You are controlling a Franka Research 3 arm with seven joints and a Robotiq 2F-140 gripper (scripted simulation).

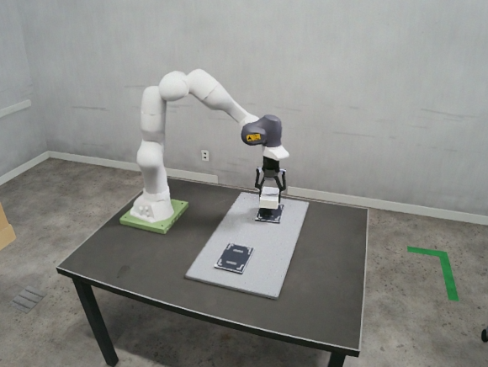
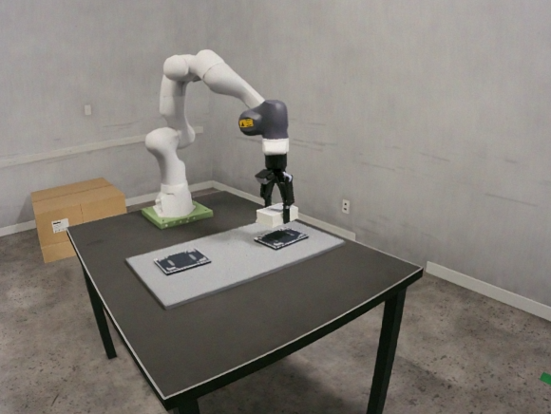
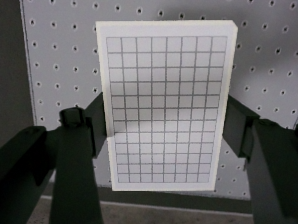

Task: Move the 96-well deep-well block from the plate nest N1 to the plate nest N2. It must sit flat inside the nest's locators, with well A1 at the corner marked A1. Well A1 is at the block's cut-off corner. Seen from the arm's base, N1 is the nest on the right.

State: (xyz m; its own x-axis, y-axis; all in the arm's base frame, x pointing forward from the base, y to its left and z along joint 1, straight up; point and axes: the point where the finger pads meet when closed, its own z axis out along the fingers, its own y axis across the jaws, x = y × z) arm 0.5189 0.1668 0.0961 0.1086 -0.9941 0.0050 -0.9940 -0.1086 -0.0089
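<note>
My gripper [image 1: 270, 194] [image 2: 276, 213] [image 3: 161, 103] is shut on the white 96-well deep-well block [image 1: 269, 202] [image 2: 270, 217] [image 3: 165, 75], with one finger on each long side. It holds the block level, a little above the dark plate nest N2 [image 1: 264, 218] [image 2: 281, 237] at the far end of the grey perforated mat [image 1: 261, 269] [image 2: 228, 268] [image 3: 65, 60]. In the wrist view the block hides the nest. Plate nest N1 [image 1: 234, 257] [image 2: 181, 260] lies bare at the mat's other end. I cannot tell which corner of the block is cut off.
The mat lies on a dark table [image 1: 328, 269] [image 2: 266, 323]. The arm's green base plate [image 1: 156, 222] [image 2: 177, 219] stands at the table's back corner. A cardboard box [image 2: 71, 209] stands on the floor beyond the table.
</note>
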